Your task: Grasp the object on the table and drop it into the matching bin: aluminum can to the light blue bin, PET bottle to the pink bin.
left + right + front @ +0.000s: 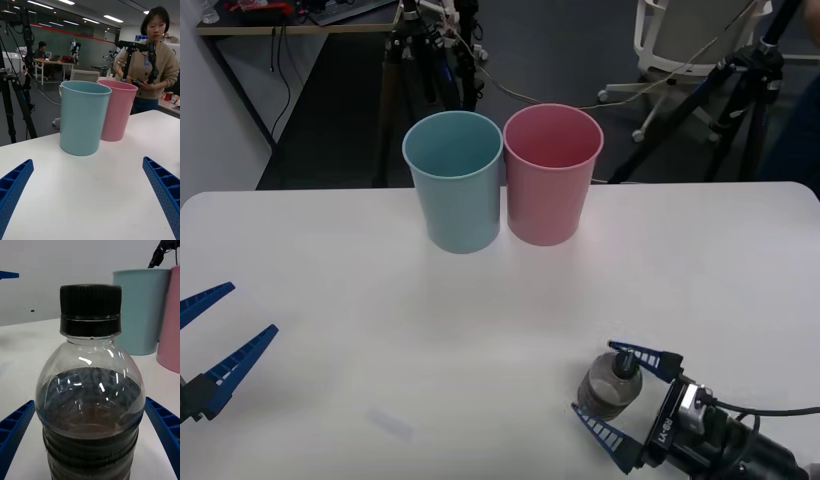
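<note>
Left gripper (212, 340): hovers well above the near left edge of the tabletop (330, 290), blue ribbed fingers spread wide, holding and touching nothing. In the left wrist view its two fingers (160, 187) lie at the two lower corners with bare white surface between them and ahead, up to the bins.

Light blue bin (454, 180): upright, mouth up, near the middle of the far edge. Pink bin (551, 172): upright, just to its right, rims about touching. Both tall and round, tapering toward the base. In the left wrist view the light blue bin (83, 117) stands nearer, the pink bin (116, 109) behind and beside it.

Wide bare tabletop between the bins and the near edge; the left half carries nothing.

PET bottle (612, 388): stands upright close to the near edge, right of centre, long axis vertical, dark cap up, base on the tabletop. Well apart from both bins. Right wrist view: black ribbed cap (90, 309) on top, clear shoulder, dark liquid (90, 405) lower down.

Right gripper (625, 394): reaches in from the near right corner, fingers open and straddling the bottle, one on each side. A finger (164, 427) flanks each side of the bottle body with a narrow gap showing; not clamped. Contact cannot be told from the front view.
</note>
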`<action>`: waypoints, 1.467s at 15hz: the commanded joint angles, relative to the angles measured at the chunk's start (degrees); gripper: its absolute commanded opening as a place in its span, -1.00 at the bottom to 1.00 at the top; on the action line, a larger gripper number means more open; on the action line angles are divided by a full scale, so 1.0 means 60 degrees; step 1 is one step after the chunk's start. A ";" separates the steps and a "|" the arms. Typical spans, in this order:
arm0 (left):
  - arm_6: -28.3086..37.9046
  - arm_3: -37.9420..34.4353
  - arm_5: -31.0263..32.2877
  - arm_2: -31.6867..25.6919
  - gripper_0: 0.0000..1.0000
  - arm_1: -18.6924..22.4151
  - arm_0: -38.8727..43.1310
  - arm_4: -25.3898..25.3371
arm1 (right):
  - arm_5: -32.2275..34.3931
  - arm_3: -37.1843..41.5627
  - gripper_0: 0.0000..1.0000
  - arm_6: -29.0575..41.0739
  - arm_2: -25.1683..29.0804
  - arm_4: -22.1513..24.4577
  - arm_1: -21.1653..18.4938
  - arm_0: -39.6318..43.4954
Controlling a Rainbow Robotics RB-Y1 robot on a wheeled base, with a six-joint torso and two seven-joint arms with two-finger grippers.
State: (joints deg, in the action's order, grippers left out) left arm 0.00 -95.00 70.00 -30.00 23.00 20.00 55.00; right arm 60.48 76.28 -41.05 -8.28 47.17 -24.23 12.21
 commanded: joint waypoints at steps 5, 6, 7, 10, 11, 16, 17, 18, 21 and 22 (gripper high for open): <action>0.0000 0.0000 0.0000 0.0000 1.00 0.0000 0.0000 0.0000 | -0.0076 0.0001 0.79 -0.0013 -0.0114 0.0005 0.0083 -0.0116; 0.0000 0.0000 0.0000 0.0000 1.00 0.0000 0.0000 0.0000 | -0.0061 0.0015 0.32 -0.0013 -0.0114 0.0005 0.0083 -0.0116; 0.0000 0.0000 0.0000 0.0000 1.00 0.0000 0.0000 0.0000 | -0.0017 0.0015 -0.44 -0.0013 -0.0114 0.0005 0.0083 -0.0116; 0.0000 0.0000 0.0000 0.0000 1.00 0.0000 0.0000 0.0000 | 0.0115 0.0015 -0.89 -0.0028 -0.0056 -0.0009 0.0083 -0.0087; 0.0000 0.0000 0.0000 0.0000 1.00 0.0000 0.0000 0.0000 | 0.0173 0.0015 -0.96 -0.0028 -0.0012 -0.0009 0.0083 -0.0072; 0.0000 0.0000 0.0000 0.0000 1.00 0.0000 0.0000 0.0000 | 0.0276 0.0103 -1.00 0.0001 0.0076 -0.0185 -0.0108 0.0104; 0.0000 0.0000 0.0000 0.0000 1.00 0.0000 0.0000 0.0000 | 0.0276 0.0235 -1.00 0.0001 0.0149 -0.0259 -0.0196 0.0265; 0.0000 0.0000 0.0000 0.0000 1.00 0.0000 0.0000 0.0000 | 0.0276 0.0411 -1.00 0.0016 0.0237 -0.0332 -0.0284 0.0484; 0.0000 0.0000 0.0000 0.0000 1.00 0.0000 0.0000 0.0000 | -0.0090 0.1319 -1.00 0.0119 0.0486 -0.0888 -0.0767 0.1349; 0.0000 0.0000 0.0000 0.0000 1.00 0.0000 0.0000 0.0000 | -0.0383 0.1817 -1.00 0.0148 0.0530 -0.1269 -0.1045 0.1774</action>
State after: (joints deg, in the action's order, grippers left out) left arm 0.00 -95.00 70.00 -30.00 23.00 20.00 55.00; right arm 59.40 85.15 -40.30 -5.30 41.11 -29.34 21.13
